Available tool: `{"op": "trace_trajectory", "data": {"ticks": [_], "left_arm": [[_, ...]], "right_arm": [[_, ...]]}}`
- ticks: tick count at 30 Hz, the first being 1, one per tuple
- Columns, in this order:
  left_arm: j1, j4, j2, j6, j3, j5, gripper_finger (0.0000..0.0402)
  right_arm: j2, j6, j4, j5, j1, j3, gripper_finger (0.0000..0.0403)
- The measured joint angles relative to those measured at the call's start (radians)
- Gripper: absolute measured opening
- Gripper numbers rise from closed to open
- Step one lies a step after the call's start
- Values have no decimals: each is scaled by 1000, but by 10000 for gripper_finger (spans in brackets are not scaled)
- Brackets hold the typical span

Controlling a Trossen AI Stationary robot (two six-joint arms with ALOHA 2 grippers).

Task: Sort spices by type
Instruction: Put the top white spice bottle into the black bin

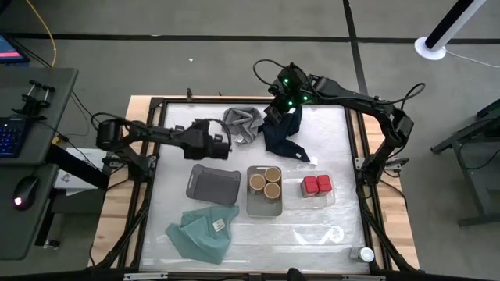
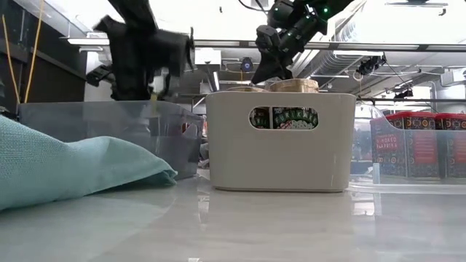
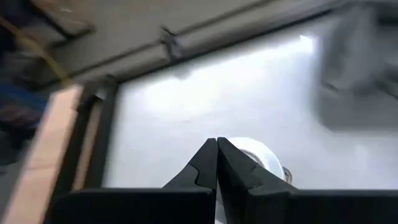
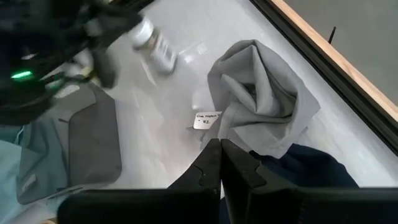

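Note:
My left gripper (image 1: 226, 147) hangs above the table between the grey cloth (image 1: 242, 123) and the dark grey tray (image 1: 212, 183), shut, with a white-capped jar (image 3: 258, 155) beyond its tips. My right gripper (image 1: 277, 115) is up at the far middle, shut and empty above the navy cloth (image 1: 287, 139). Three tan-topped jars (image 1: 266, 183) stand in the pale tray (image 1: 251, 207). Two red jars (image 1: 316, 185) stand in the clear tray (image 1: 333, 199). A second white-capped jar (image 1: 365, 254) rests on the white surface at the near right corner. My left gripper holds nothing; the white-capped jar (image 4: 152, 40) is on the table. My right gripper holds nothing, slanting down from the far side. The navy cloth (image 4: 305, 171) lies below it on the table.
The grey cloth (image 4: 261, 93) lies crumpled beside the navy one, a white tag (image 4: 207, 119) at its edge. A teal cloth (image 1: 199, 230) lies at the near left. The three trays stand in a row across the middle. The table's dark frame (image 1: 367, 195) borders the white surface.

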Motion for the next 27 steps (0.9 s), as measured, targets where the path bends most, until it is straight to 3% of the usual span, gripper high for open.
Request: {"op": "trace_trajectory", "data": {"ticks": [7,13,15,20,23,27], "left_arm": [[-98,-8,-147,170,43,108,0],[-52,4,-307,569,156,135,1],[6,5,-346,722,196,257,6],[159,-2,-385,947,226,703,55],[217,-25,-376,1046,226,824,99],[270,-18,-339,1048,226,897,167]], "right_arm": [[0,0,26,0,0,0,0],[0,0,26,0,0,0,0],[0,-1,26,0,0,0,0],[0,-25,11,0,0,0,0],[0,-27,-18,0,0,0,0],[0,-52,-88,0,0,0,0]]}}
